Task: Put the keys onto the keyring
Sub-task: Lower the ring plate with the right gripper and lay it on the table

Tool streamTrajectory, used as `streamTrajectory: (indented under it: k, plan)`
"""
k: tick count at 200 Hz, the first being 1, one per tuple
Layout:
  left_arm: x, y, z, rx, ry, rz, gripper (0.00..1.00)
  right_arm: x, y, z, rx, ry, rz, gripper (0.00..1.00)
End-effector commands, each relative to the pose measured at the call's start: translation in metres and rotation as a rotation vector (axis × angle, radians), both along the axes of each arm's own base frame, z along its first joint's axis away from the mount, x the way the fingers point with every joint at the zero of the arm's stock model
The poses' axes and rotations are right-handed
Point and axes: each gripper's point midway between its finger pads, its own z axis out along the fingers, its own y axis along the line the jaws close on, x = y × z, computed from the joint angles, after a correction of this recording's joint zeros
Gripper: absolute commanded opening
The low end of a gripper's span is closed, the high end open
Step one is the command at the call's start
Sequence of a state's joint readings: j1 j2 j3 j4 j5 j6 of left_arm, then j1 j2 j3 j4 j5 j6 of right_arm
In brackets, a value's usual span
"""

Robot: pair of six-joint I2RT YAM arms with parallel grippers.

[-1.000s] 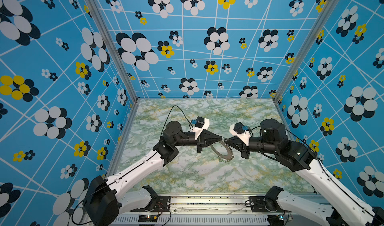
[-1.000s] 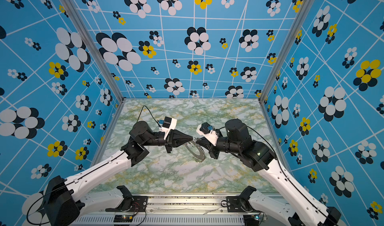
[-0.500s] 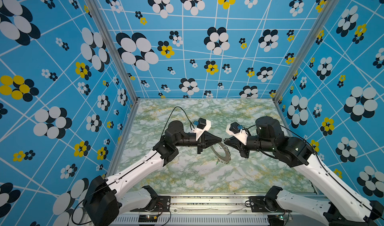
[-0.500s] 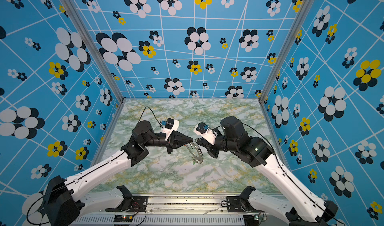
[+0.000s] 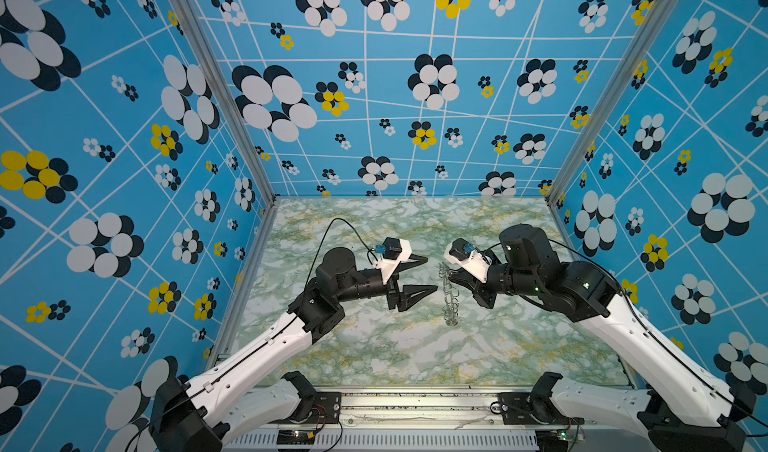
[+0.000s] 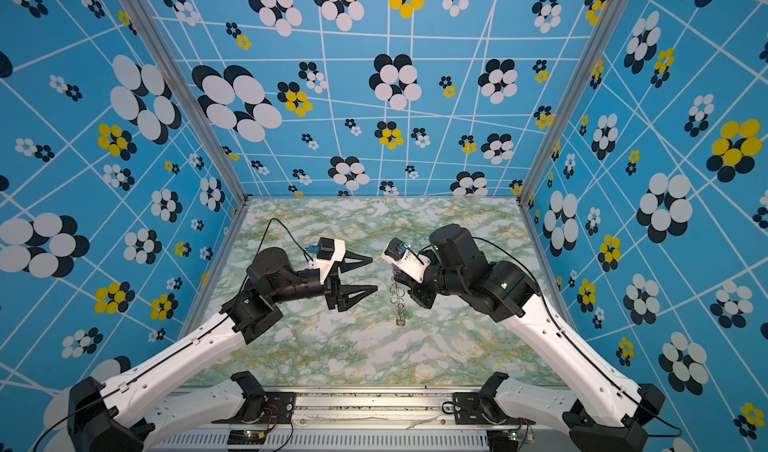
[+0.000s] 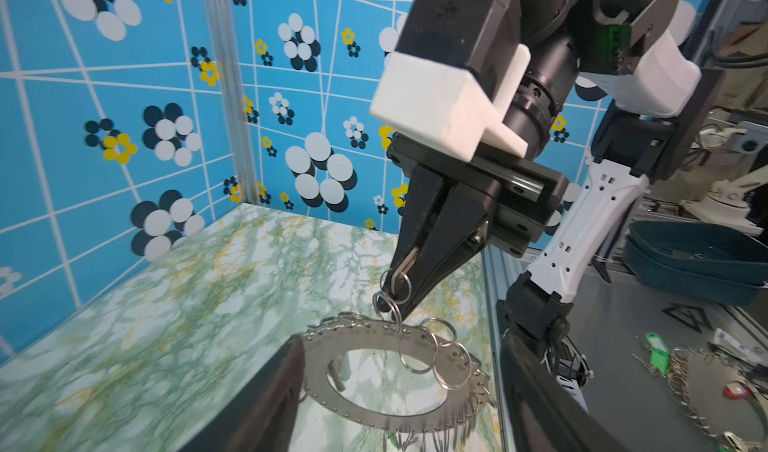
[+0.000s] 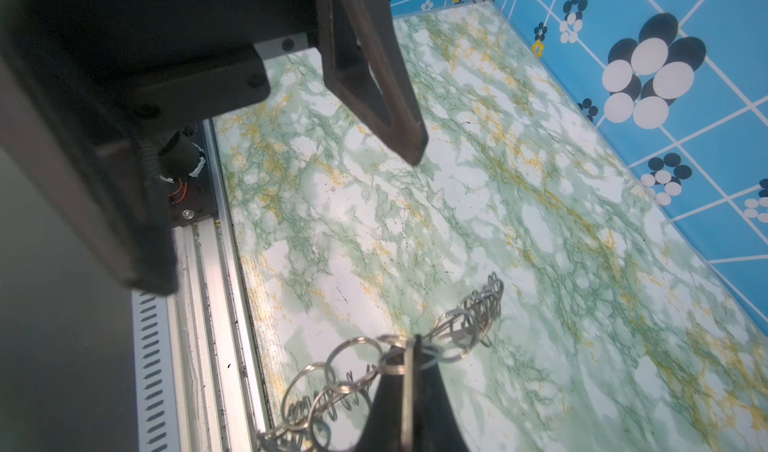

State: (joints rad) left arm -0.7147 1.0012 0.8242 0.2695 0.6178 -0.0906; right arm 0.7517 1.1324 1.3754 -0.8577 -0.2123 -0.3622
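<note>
The keyring (image 5: 449, 293) (image 6: 398, 300) hangs edge-on above the marble table, between the two arms. My right gripper (image 5: 452, 274) (image 7: 395, 300) (image 8: 415, 348) is shut on one of its wire loops. In the left wrist view the grey disc (image 7: 374, 342) faces the camera, with loose loops round its rim. My left gripper (image 5: 431, 274) (image 6: 373, 274) stands open and empty a short way left of the ring, not touching it. A small spot of green (image 6: 409, 315) shows by the ring's lower end. I cannot tell whether it is a key's tag. No key shows clearly elsewhere on the table.
Patterned blue walls close the table at the back and both sides. Past the table's edge, the left wrist view shows a grey bench with a green tag (image 7: 656, 346), a second ring with a red tag (image 7: 735, 389) and a dark bin (image 7: 698, 263).
My left gripper has opened and drawn back from the keyring. The right gripper has turned the ring from a slanted lie to hanging edge-on.
</note>
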Motion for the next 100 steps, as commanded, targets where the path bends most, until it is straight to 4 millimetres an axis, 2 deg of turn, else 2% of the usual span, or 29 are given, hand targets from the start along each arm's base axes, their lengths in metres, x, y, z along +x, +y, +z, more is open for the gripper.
streamTrajectory:
  k: [1, 22, 45, 67, 100]
  plan:
    - [0.021, 0.018, -0.027, 0.069, 0.063, 0.185, 0.84, 0.005, 0.001, -0.007, -0.043, 0.032, -0.021, 0.0]
    - [0.029, 0.033, -0.038, 0.094, 0.094, 0.293, 0.89, 0.011, 0.011, -0.023, -0.068, 0.084, -0.023, 0.0]
    - [0.035, 0.052, -0.048, 0.11, 0.118, 0.4, 0.91, 0.024, 0.029, -0.032, -0.035, 0.111, -0.022, 0.0]
    - [0.034, 0.065, -0.057, 0.118, 0.135, 0.458, 0.92, 0.035, 0.052, -0.034, 0.007, 0.121, -0.004, 0.0]
    - [0.031, 0.079, -0.061, 0.129, 0.136, 0.504, 0.93, 0.054, 0.083, -0.032, 0.075, 0.125, 0.013, 0.0]
